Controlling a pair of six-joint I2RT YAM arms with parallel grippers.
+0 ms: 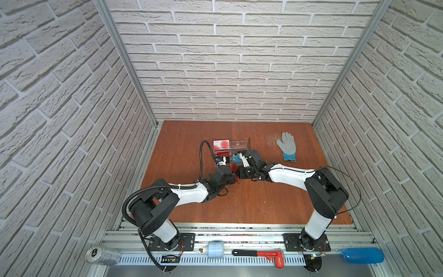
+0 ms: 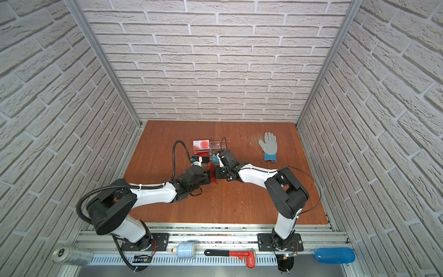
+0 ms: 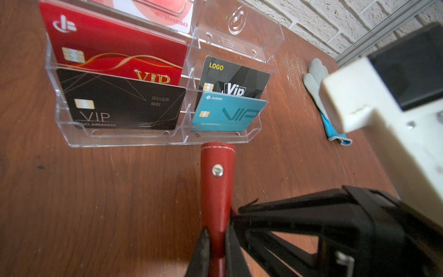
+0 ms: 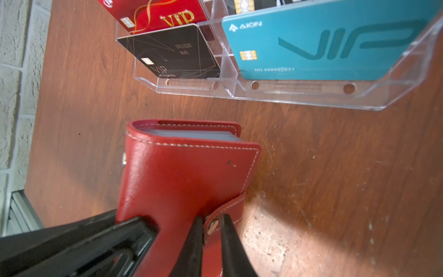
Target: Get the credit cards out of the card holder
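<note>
The red card holder (image 4: pixel 187 172) stands on edge at mid-table, just in front of the acrylic stand, and it is folded shut. It shows as a sliver of red between the two grippers in both top views (image 1: pixel 234 167) (image 2: pixel 211 167). My left gripper (image 3: pixel 217 231) is shut on its narrow folded edge (image 3: pixel 217 182), below a metal snap stud. My right gripper (image 4: pixel 211 219) is shut on the snap tab (image 4: pixel 227 208) at the holder's other side. Pale grey-blue layers (image 4: pixel 191 134) show inside its top end; whether they are the credit cards or sleeves I cannot tell.
A clear acrylic tiered stand (image 1: pixel 236 145) (image 3: pixel 155 140) (image 4: pixel 287 96) with red, black and teal VIP cards stands right behind the holder. A grey and blue glove (image 1: pixel 286 146) lies to the back right. Brick walls close in the table on three sides.
</note>
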